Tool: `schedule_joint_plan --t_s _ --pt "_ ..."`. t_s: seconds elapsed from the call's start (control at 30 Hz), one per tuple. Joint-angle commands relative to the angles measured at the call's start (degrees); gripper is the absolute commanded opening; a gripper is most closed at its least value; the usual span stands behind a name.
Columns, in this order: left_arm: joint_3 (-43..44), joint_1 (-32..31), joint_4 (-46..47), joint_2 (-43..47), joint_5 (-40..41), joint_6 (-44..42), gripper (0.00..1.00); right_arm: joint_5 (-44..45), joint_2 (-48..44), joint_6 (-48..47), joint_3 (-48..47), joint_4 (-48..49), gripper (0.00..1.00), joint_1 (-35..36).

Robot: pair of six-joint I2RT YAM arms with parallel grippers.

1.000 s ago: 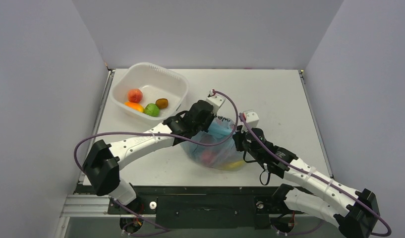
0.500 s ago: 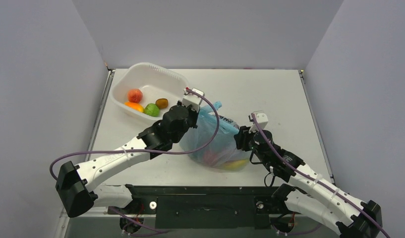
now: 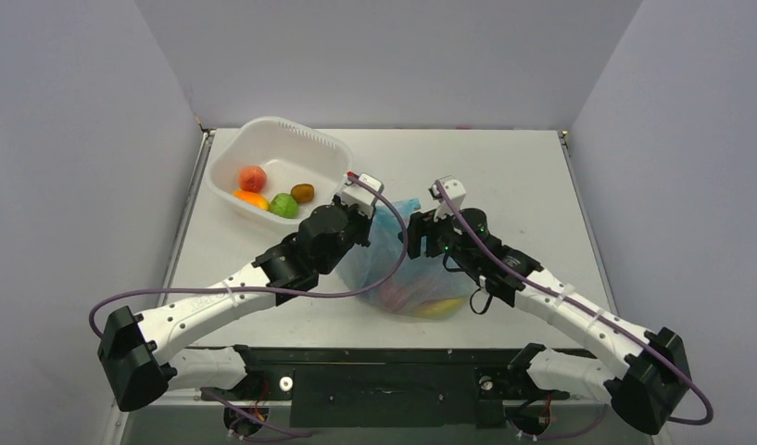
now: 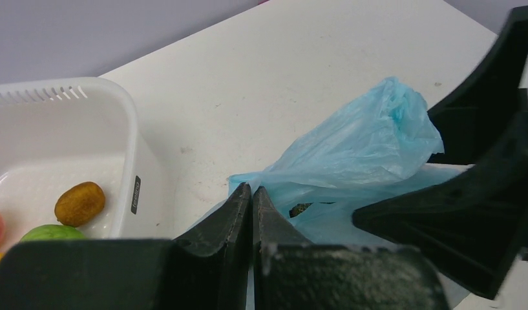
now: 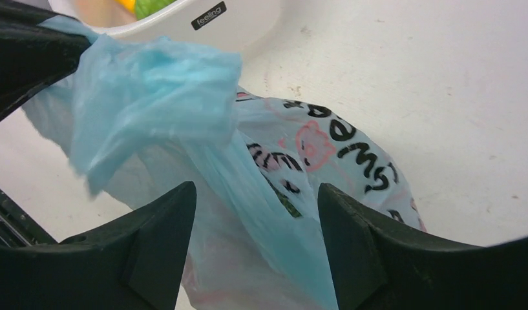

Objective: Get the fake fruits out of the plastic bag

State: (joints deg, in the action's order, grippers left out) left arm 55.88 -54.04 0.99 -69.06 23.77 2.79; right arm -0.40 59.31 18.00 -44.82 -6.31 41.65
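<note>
The light-blue plastic bag (image 3: 407,271) sits on the table between my arms. Through its film I see fake fruits, one yellow (image 3: 437,307) and one red (image 3: 391,295). My left gripper (image 3: 363,217) is shut on the bag's left top edge and holds it up; in the left wrist view the fingertips (image 4: 253,191) pinch the film of the bag (image 4: 364,139). My right gripper (image 3: 419,237) is open, just over the bag's top. In the right wrist view its fingers (image 5: 254,194) straddle a fold of the bag (image 5: 326,145) without touching it. A dark green bit (image 5: 285,202) shows through a gap.
A white tub (image 3: 291,148) stands at the back left, close to the left gripper. It holds a red piece (image 3: 252,178), an orange one (image 3: 251,197), a lime-green one (image 3: 283,205) and a brown oval (image 3: 302,193). Grey walls close in three sides.
The right gripper has opened, let go of the bag and moved back and left over its top. The left gripper drew the bag's edge up toward the tub.
</note>
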Motion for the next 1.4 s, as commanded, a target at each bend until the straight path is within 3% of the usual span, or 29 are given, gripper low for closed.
schedule_joint_plan --t_s 0.0,0.13,0.3,0.4,0.57,0.93,1.13,1.27,1.37 --pt "-0.13 -0.72 5.17 2.54 -0.53 -1.19 0.0 -4.85 6.78 1.02 -4.99 7.66 0.63 0.44" --pt "-0.44 -1.04 5.54 3.15 -0.23 -1.52 0.0 -2.07 11.63 1.87 -8.0 9.66 0.5 0.42" --pt "-1.25 -1.2 6.58 4.88 2.42 -1.82 0.0 6.62 13.14 3.82 -10.77 9.88 0.16 -0.64" --pt "-2.37 -1.18 7.72 6.55 6.01 -1.7 0.0 9.82 11.99 5.33 -10.71 9.74 0.1 -3.18" --pt "-5.52 -1.15 11.59 10.92 13.04 -1.42 0.0 7.59 8.38 6.97 -11.24 9.15 0.01 -8.86" --pt "-7.37 -1.15 14.24 13.35 16.19 -1.47 0.0 -0.13 6.61 9.29 -20.06 6.49 0.0 -14.21" --pt "-7.58 -1.15 14.11 13.66 15.79 -0.77 0.0 -6.7 6.99 11.47 -20.04 6.48 0.01 -14.24" --pt "-7.37 -1.15 12.84 13.74 16.42 4.9 0.0 -9.7 6.87 13.59 -15.86 6.48 0.01 -13.97" --pt "-3.8 -1.16 3.86 14.19 14.67 12.99 0.0 -10.88 5.22 12.08 -13.75 3.64 0.0 -13.32"
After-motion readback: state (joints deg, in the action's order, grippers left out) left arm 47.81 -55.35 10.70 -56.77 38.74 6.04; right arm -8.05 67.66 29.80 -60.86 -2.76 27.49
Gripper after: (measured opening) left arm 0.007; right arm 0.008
